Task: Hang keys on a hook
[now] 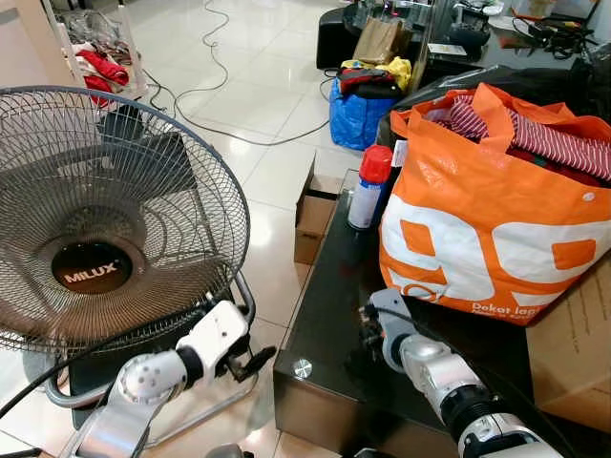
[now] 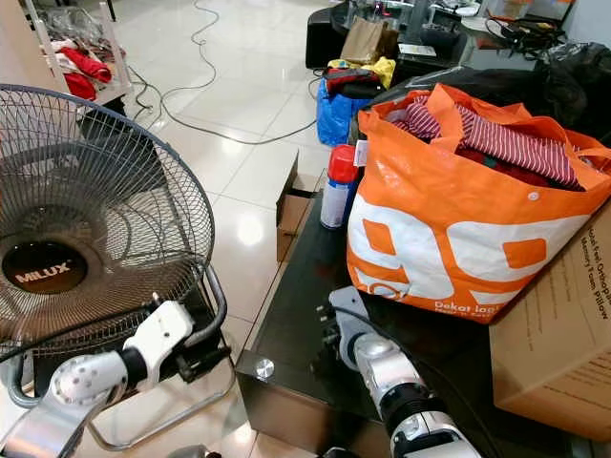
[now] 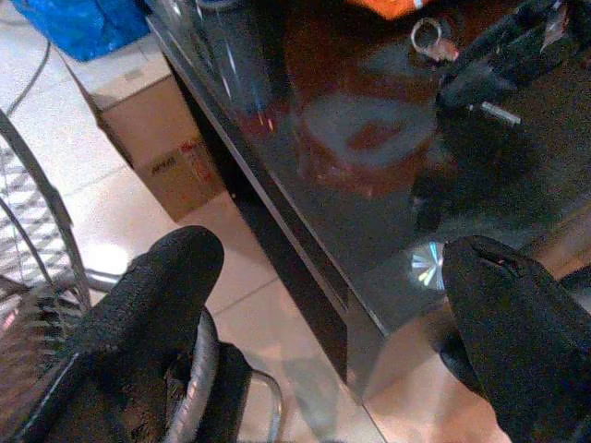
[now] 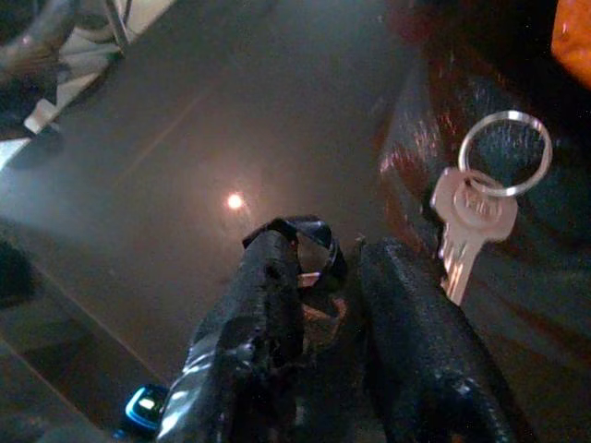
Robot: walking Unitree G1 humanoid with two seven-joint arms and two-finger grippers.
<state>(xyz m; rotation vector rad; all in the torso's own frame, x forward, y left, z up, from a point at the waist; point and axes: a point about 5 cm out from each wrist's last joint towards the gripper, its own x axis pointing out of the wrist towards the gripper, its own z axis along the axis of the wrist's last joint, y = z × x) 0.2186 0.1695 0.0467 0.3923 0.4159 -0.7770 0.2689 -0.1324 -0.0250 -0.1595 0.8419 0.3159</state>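
Right end effector (image 4: 328,277) sits low over the glossy black desk (image 1: 325,324), its two black fingers drawn nearly together with only a narrow gap and nothing gripped between them. Just beside the fingertips, the silver key (image 4: 466,217) on its ring lies flat on the desk, close to the foot of the orange shopping bag (image 1: 496,210) at the right of the frame. Over at the lower left, the left end effector (image 3: 323,305) hangs off the desk's corner with its fingers spread wide and empty, next to the big Milux floor fan (image 1: 95,229). A red-capped spray can (image 1: 368,186) stands behind.
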